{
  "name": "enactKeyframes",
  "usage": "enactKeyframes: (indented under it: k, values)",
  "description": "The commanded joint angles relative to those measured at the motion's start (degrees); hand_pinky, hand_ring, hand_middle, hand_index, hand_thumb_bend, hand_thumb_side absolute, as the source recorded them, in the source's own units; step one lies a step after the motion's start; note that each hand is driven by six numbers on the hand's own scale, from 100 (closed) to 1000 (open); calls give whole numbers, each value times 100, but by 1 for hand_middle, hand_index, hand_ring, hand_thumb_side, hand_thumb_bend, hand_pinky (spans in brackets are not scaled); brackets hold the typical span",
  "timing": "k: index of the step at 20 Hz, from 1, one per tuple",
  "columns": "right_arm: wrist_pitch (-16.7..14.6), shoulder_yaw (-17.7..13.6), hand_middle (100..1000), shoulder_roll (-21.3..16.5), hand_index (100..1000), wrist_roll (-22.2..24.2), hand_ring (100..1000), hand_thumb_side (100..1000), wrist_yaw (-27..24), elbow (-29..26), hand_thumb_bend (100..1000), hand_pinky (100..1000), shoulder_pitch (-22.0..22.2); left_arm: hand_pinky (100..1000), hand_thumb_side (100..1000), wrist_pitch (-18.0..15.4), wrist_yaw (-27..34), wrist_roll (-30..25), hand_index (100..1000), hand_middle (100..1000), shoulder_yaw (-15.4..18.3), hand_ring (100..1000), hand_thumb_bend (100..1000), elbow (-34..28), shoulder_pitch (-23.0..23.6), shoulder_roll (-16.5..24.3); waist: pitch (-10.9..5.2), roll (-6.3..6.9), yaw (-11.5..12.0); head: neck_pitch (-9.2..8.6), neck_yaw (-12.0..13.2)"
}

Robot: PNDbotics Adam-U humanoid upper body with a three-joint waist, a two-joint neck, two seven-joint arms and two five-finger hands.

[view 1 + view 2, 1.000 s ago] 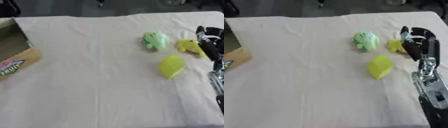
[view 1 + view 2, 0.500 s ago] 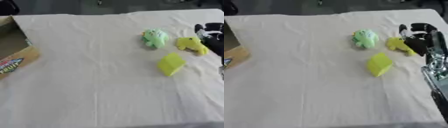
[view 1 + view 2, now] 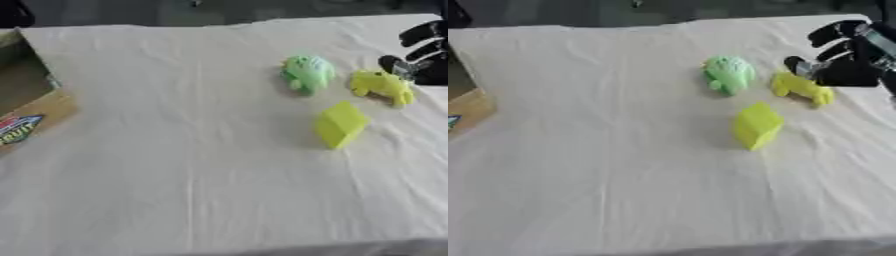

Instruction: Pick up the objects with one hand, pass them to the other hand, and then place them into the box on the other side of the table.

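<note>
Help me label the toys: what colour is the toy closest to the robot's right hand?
Yellow; the toy shows best in the right eye view.

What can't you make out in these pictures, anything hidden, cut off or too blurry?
- Box: cut by the left edge in both views; its inside and contents do not show.
- Right hand: its arm runs off the right edge; whether the fingers touch the yellow toy is unclear.
- Left hand: in neither view.
- Green toy and yellow block: blurred, so their details cannot be told.
</note>
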Motion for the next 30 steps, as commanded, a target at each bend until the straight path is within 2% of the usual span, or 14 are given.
enactKeyframes:
  k: [1, 3, 5, 7, 11, 14, 16, 30]
  values:
    - [73, 49, 794, -537, 821, 588, 770, 264, 228, -222, 415, 829, -125, 496, 914, 25, -45, -20, 816, 705, 9, 743, 214, -115, -24, 201, -68, -20, 0, 26, -11]
    - [91, 134, 806, -672, 831, 927, 782, 238, 357, -280, 421, 844, -170, 496, 915, 31, -45, -34, 815, 705, -2, 743, 213, -115, -29, 204, -66, -23, 14, 26, -22]
    - [90, 241, 820, -781, 843, 1261, 795, 286, 530, -322, 377, 862, -231, 496, 917, 43, -40, -52, 815, 705, -19, 743, 213, -110, -26, 203, -62, -25, 34, 25, -35]
    - [58, 313, 832, -855, 853, 1564, 807, 259, 750, -355, 377, 879, -291, 496, 917, 55, -37, -73, 815, 705, -29, 743, 213, -107, -23, 205, -57, -26, 46, 29, -48]
    - [-135, 429, 858, -983, 872, 2196, 835, 197, 1261, -397, 401, 920, -417, 495, 918, 64, -33, -89, 815, 705, -43, 743, 213, -107, -25, 210, -47, -37, 55, 40, -74]
    - [-333, 540, 863, -984, 875, 2677, 840, 184, 1597, -400, 394, 929, -567, 495, 918, 70, -32, -104, 815, 705, -57, 743, 213, -109, -36, 205, -44, -37, 64, 37, -96]
    - [-422, 601, 874, -969, 881, 2890, 848, 100, 1772, -400, 419, 940, -656, 495, 919, 74, -29, -110, 815, 704, -61, 743, 212, -106, -30, 205, -40, -33, 68, 33, -105]
    - [-1113, 1099, 915, -800, 923, 3759, 884, 100, 2845, -302, 495, 988, -1151, 494, 925, 85, 14, -120, 814, 703, -73, 743, 214, -102, 10, 154, 33, -21, 96, -9, -146]
